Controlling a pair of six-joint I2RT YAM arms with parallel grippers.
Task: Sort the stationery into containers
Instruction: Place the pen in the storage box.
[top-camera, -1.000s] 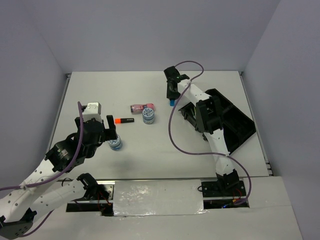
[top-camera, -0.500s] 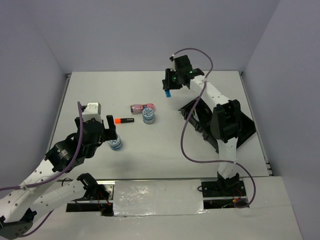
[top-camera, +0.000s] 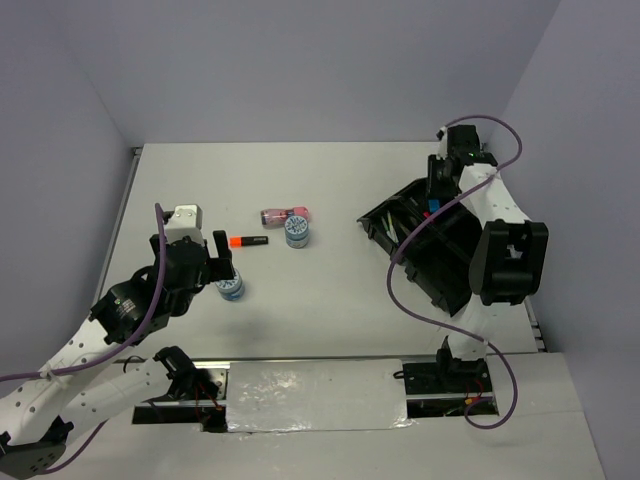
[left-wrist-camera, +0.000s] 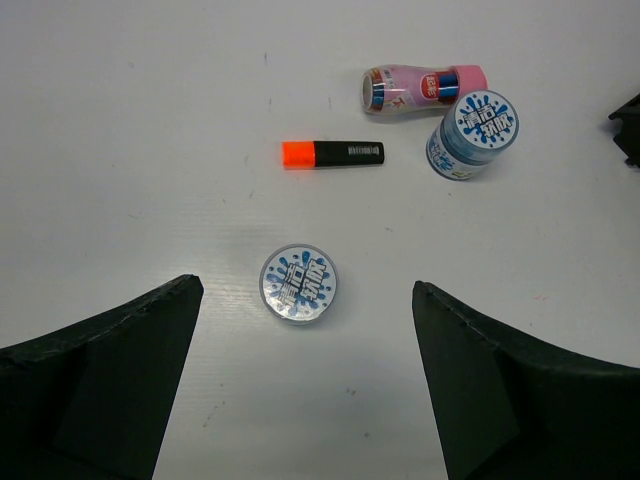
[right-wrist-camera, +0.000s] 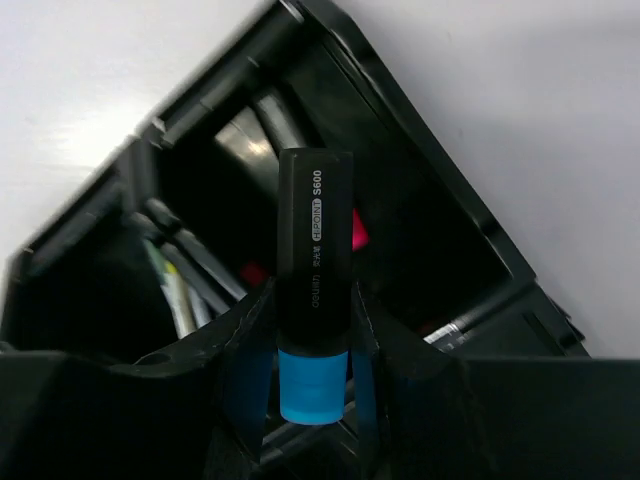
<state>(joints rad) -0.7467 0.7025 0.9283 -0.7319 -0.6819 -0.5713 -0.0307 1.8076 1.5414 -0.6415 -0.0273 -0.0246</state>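
Note:
A short black marker with a blue end (right-wrist-camera: 315, 250) is held upright between the fingers of my right gripper (right-wrist-camera: 314, 350), over the black organiser tray (right-wrist-camera: 430, 180). The top view puts that gripper (top-camera: 432, 200) above the tray's (top-camera: 480, 250) far end. Pens (right-wrist-camera: 180, 285) and a pink-ended marker (right-wrist-camera: 357, 230) lie inside. My left gripper (left-wrist-camera: 305, 300) hangs open above a blue-white jar (left-wrist-camera: 298, 283). Further off lie an orange-ended marker (left-wrist-camera: 333, 153), a pink tube (left-wrist-camera: 422, 87) and a second jar (left-wrist-camera: 472, 133).
The loose items sit left of the table's middle: the orange-ended marker (top-camera: 247, 241), pink tube (top-camera: 285, 215) and the jars (top-camera: 297, 233) (top-camera: 231, 288). The right arm's purple cable (top-camera: 400, 270) loops over the tray's near side. Walls close off the table's back and sides.
My right gripper has carried the blue-ended marker from the middle of the table's back rightwards to above the tray. The left arm has not moved.

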